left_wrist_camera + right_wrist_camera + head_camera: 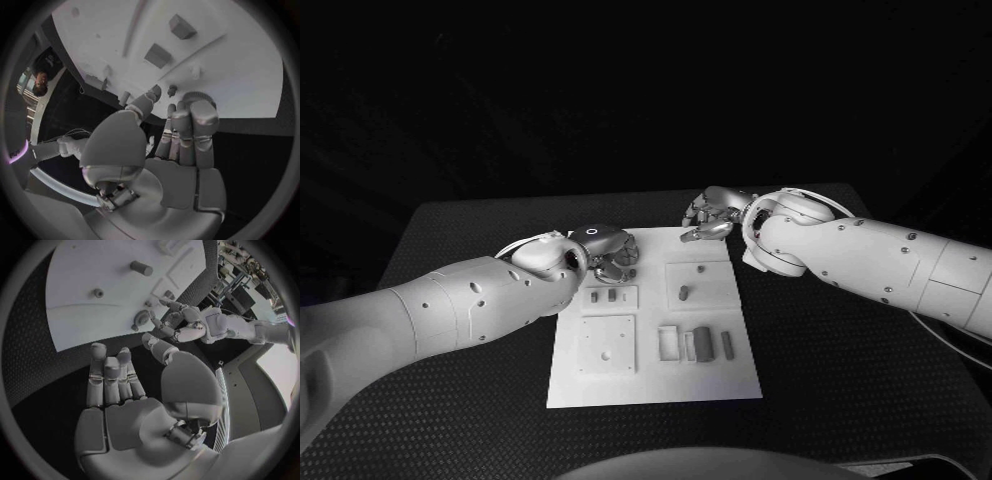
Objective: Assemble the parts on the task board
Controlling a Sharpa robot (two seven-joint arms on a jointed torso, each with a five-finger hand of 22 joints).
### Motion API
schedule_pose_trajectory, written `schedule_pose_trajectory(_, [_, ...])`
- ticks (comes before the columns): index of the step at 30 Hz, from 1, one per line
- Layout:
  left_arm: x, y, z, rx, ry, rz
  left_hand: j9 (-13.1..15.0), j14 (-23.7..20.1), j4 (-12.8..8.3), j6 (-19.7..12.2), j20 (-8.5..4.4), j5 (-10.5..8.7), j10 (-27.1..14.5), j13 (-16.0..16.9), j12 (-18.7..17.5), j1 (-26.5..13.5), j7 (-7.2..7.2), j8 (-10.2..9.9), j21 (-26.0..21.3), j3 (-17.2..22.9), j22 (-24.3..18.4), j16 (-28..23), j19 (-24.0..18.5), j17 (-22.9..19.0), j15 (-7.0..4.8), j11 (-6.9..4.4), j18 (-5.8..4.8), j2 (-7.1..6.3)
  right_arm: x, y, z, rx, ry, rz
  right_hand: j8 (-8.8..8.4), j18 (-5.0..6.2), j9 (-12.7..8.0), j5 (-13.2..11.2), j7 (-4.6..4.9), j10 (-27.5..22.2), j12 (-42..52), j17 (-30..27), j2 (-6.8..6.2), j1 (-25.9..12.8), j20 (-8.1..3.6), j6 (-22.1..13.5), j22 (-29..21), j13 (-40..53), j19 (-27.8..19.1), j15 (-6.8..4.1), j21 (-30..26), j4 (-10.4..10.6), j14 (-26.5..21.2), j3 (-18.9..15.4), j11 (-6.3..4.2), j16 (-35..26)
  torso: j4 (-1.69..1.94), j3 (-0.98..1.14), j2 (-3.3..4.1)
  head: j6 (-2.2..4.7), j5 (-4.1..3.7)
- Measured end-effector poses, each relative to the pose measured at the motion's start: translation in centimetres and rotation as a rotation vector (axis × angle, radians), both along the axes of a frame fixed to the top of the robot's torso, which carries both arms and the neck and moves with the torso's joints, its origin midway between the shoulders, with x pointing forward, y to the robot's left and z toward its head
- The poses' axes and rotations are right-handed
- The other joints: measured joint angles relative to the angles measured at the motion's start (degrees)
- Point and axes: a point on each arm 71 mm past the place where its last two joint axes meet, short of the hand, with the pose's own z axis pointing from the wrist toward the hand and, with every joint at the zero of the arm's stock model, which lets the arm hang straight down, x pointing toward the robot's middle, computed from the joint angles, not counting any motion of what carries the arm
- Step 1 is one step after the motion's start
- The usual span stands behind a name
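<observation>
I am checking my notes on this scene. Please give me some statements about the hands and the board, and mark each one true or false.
1. The right hand holds a part. False: its palm is bare, fingers apart.
2. The left hand is over the task board at its far left corner. True.
3. The task board is black. False: it is white, on a black table.
4. Several parts lie together near the board's right side. True.

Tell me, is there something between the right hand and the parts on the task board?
Nothing visible blocks it. The right hand hovers, fingers apart and empty, past the far edge of the task board; the nearest upright part stands in the open.
</observation>
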Motion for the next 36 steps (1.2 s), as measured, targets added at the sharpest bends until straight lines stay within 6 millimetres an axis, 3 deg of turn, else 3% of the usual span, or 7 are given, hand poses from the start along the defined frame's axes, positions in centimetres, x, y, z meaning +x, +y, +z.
schedule_pose_trajectory(4, [0.3, 0.4, 0.0, 0.007, -0.002, 0.013, -0.09, 0.16, 0.08, 0.21, 0.20, 0.00, 0.01, -0.46, 0.00, -0.11, 0.22, 0.00, -0.22, 0.42, 0.00, 0.40, -0.20, -0.25, 0.19, 0.01, 0.01, 0.11, 0.0, 0.0, 0.0, 0.000, 0.000, 0.000, 0.00, 0.00, 0.00, 0.00, 0.06, 0.00, 0.00, 0.00, 0.00, 0.00, 0.00, -0.08, 0.00, 0.00, 0.00, 0.00, 0.00, 0.00, 0.00, 0.00, 0.00, 0.00, -0.01, 0.03, -0.03, -0.03, -0.01])
schedule_pose_trajectory(10, [0.2, 0.3, -0.5, 0.004, 0.009, 0.019, -0.77, 0.16, 0.65, -0.32, 0.41, 0.00, 0.39, -1.38, 0.00, -0.58, 0.30, -0.75, -0.26, 1.00, -0.06, 0.88, 0.00, -0.90, 0.19, 0.39, 0.28, 1.36, 0.0, 0.1, 0.0, 0.001, 0.000, 0.002, 0.00, -0.01, 0.00, 0.00, 0.05, 0.00, 0.00, 0.00, 0.00, 0.00, 0.01, -0.08, 0.00, 0.00, 0.00, 0.00, 0.00, 0.00, 0.00, 0.00, 0.00, 0.00, 0.01, 0.02, -0.08, -0.15, -0.27])
schedule_pose_trajectory(36, [-0.2, -0.9, -2.0, -0.024, 0.040, 0.034, -1.19, -0.03, 0.86, -0.32, 0.42, 0.00, 1.34, -2.43, 0.23, -0.57, 0.30, -0.77, -0.24, 1.20, 0.09, 1.95, 0.01, -1.88, 0.37, 0.47, 0.28, 1.36, 0.0, 0.2, 0.0, 0.002, 0.000, 0.004, 0.00, 0.00, -0.04, 0.00, -0.05, 0.00, 0.00, -0.03, 0.00, 0.00, 0.10, -0.01, 0.00, -0.05, -0.10, 0.00, 0.00, 0.00, 0.00, 0.00, 0.00, 0.00, 0.04, 0.03, -0.12, 0.08, -0.38])
